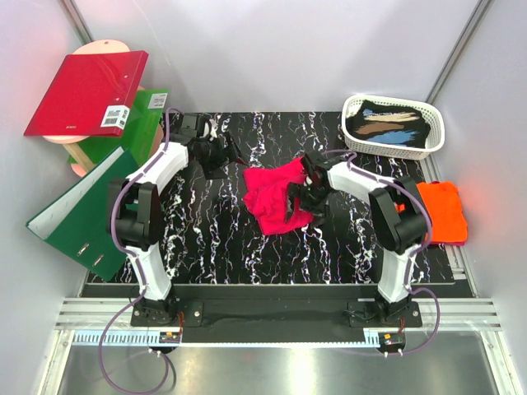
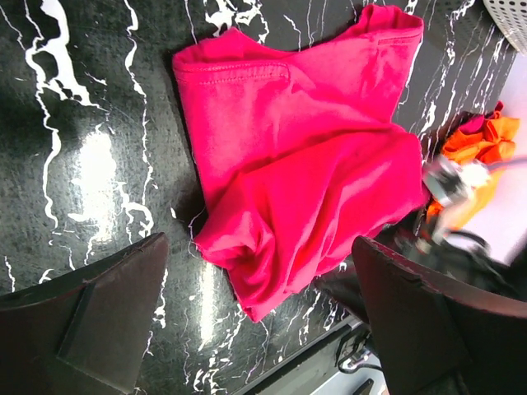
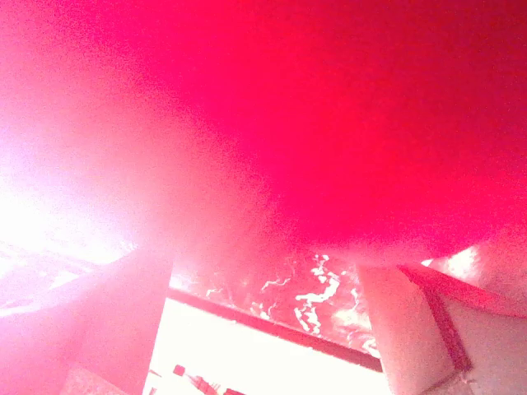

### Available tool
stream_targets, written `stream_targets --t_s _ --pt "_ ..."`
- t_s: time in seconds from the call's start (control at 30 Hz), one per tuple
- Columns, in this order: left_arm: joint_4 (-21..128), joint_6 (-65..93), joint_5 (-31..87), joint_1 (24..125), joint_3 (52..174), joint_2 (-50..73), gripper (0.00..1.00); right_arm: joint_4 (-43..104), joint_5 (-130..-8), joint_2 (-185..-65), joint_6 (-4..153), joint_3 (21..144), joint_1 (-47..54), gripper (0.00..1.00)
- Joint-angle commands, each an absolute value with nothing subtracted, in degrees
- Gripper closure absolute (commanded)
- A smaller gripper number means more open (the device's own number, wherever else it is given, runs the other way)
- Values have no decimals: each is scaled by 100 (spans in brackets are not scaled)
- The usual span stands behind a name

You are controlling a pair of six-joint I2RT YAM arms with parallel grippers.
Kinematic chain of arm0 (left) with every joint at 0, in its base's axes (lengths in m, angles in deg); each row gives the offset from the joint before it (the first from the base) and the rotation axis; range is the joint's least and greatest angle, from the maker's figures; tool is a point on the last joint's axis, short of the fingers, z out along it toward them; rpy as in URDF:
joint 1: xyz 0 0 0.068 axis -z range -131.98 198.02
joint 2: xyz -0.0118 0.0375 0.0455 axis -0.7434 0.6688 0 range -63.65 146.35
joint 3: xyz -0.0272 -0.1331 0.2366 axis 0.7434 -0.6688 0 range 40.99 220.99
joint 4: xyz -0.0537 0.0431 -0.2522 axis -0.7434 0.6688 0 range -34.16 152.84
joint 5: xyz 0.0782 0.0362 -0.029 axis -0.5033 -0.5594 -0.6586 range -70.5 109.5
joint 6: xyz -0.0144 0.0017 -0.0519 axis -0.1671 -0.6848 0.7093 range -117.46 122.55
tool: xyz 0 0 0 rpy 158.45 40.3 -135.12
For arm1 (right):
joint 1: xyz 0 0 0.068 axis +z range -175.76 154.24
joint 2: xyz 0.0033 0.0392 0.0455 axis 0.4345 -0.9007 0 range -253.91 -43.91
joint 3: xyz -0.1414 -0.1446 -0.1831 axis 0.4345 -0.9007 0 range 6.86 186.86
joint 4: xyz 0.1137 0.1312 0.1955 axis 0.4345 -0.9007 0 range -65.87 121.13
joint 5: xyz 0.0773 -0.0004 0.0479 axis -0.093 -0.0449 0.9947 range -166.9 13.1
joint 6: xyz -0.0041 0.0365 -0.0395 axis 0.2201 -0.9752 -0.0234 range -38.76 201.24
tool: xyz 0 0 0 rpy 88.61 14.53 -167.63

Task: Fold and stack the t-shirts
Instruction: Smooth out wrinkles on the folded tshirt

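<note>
Pink shirt (image 1: 272, 197) lies at centre of the top view on the black marbled table (image 1: 206, 239). It's bunched into a rough, creased heap, not spread flat. In the L wrist view it fills the upper middle of the frame (image 2: 305, 156), w/ a stitched hem along its upper left edge and a sleeve opening at upper right.

Orange shirt (image 1: 443, 212) is at the right edge of the top view, just past the R arm's elbow and well apart from the pink one. It looks like a compact rectangle. A scrap of it shows at the right edge of the L wrist view (image 2: 486, 140).

L gripper (image 1: 218, 156) sits upper left of the pink shirt in the top view, near but not touching it. In its own cam (image 2: 259, 247) the jaws are spread wide, dark fingers (image 2: 90, 321) at both lower corners, nothing btwn them but table and cloth below.

R gripper (image 1: 303, 193) is at the pink shirt's right edge in the top view. Its cam is mostly filled by blurred pink cloth (image 3: 370, 123) across the upper frame. Its jaws (image 3: 263, 263) stand apart at the lower corners w/ marbled table visible btwn them. No cloth is seen pinched.

White basket (image 1: 347, 123) w/ dark and tan/blue cloth inside is at upper right. A red binder (image 1: 82, 90) is at upper left and a green binder (image 1: 70, 214) at the left edge.
</note>
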State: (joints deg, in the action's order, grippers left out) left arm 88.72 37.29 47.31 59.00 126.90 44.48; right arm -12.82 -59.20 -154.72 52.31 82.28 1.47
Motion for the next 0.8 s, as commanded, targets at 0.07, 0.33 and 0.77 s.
stream_targets --t_s 0.07,0.33,0.77 --pt "8721 3708 4947 5997 12651 3998 1 -1509 -6149 -13867 5451 8744 184 0" --pt "8739 3954 4842 6384 11921 3505 1 -1757 -7241 -14163 6427 9650 140 0" --pt "9055 4017 4622 7394 12157 4558 2 -1774 -7443 -15957 6541 10600 -70 3"
